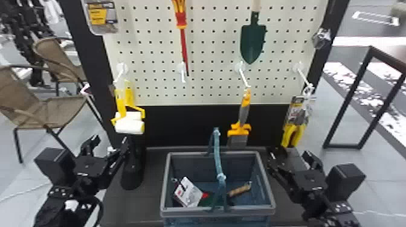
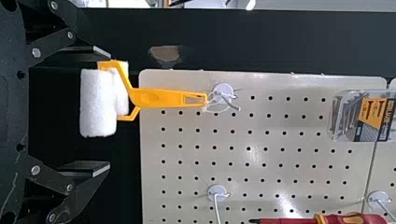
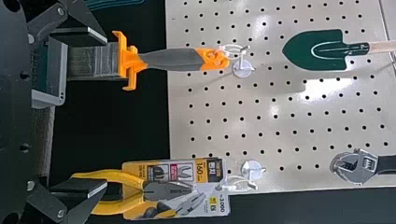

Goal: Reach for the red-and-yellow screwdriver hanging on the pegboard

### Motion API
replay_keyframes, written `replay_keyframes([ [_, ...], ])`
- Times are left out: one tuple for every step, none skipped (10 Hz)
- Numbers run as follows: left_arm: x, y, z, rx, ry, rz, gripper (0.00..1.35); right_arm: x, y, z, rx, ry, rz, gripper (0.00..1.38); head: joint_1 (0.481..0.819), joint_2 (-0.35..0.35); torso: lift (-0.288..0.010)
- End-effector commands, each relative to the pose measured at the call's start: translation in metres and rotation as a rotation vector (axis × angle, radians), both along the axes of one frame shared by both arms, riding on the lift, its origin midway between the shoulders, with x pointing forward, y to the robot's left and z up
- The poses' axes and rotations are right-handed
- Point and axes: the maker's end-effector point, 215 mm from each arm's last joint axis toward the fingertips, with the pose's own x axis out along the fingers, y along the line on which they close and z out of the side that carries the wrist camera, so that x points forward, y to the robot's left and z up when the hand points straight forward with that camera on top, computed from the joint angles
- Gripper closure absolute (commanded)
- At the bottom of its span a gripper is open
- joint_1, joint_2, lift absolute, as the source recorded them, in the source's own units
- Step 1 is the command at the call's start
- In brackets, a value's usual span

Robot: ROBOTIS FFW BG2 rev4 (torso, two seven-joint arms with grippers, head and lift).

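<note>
Upper left of centre in the head view, red-and-yellow screwdriver [image 1: 183, 45] hangs tip-down on pegboard [image 1: 215, 65]. Lower left, left gripper [image 1: 110, 141], fingers partly apart, nothing held. Lower right, right gripper [image 1: 290, 153], fingers wide apart, nothing held. Basket [image 1: 193, 212] bottom centre, items inside. Yellow-framed roller [image 1: 130, 126] hangs left of centre.
</note>
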Motion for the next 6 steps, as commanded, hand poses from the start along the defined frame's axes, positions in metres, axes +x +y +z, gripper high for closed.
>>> replay_keyframes([
  [0.0001,-0.0006,-0.0016,-0.002,0.004,0.0,0.44,0.0,0.0001,0.0008,0.0,-0.002,0.0,0.22,0.549,0.0,-0.1],
  [0.0001,-0.0006,-0.0016,-0.002,0.004,0.0,0.44,0.0,0.0001,0.0008,0.0,-0.002,0.0,0.22,0.549,0.0,-0.1],
  [0.0001,-0.0006,-0.0016,-0.002,0.004,0.0,0.44,0.0,-0.0003,0.0,0.001,0.0,-0.001,0.22,0.549,0.0,-0.1],
  [0.0,-0.0005,-0.0011,-0.001,0.002,0.001,0.44,0.0,-0.0004,0.0,0.003,0.0,-0.002,0.22,0.549,0.0,-0.1],
  [-0.0002,0.0004,0.0002,0.0,-0.003,0.002,0.44,0.0,-0.0004,0.0,0.003,0.0,-0.002,0.22,0.549,0.0,-0.1],
  [-0.0004,0.0013,0.0011,0.0,-0.006,0.004,0.44,0.0002,-0.0006,0.0008,0.003,-0.001,-0.003,0.22,0.549,0.0,-0.1],
])
